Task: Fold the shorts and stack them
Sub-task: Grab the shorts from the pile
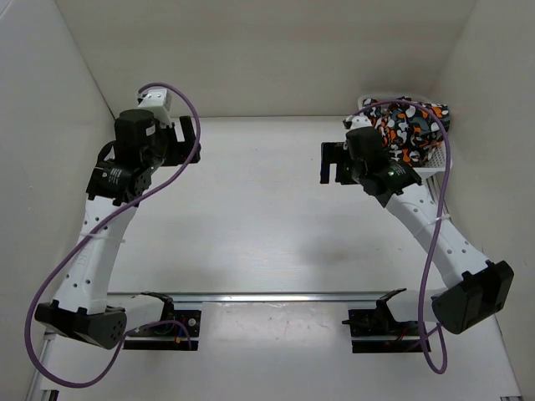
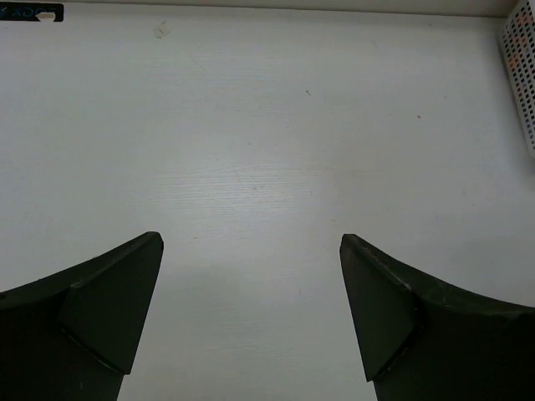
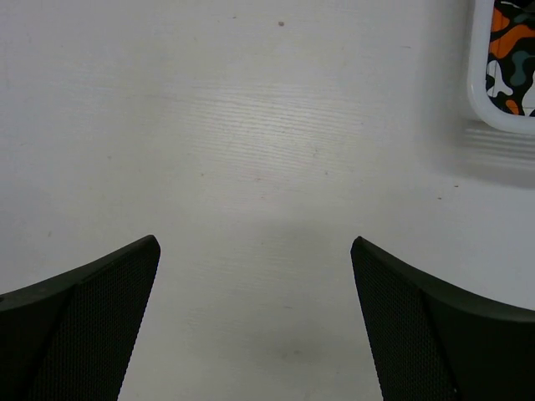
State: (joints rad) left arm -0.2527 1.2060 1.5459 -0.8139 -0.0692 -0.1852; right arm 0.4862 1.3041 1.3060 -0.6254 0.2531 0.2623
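The shorts sit bunched in a heap at the far right corner of the table, piled in a white mesh basket and rising above its rim. From my right wrist I catch only a sliver of them, orange, white and black blotches inside the basket's white rim. From my left wrist only a strip of the basket's mesh wall shows at the right edge.

As I judge it, the task has hardly begun. No garment lies spread on the table, nothing is folded, and no stack has been started. All of it is left: lift a pair out, lay it flat, fold it, set it down, and repeat for whatever else is in the heap.

I count one basket and one mound of camouflage fabric. Whether that mound is a single pair or several I cannot tell from above, since the folds run together.

My right jaws hang just to the left of the basket, spread wide and grasping nothing, with bare table between them. My left jaws are well apart from the shorts, over the far left of the table, likewise released and empty.
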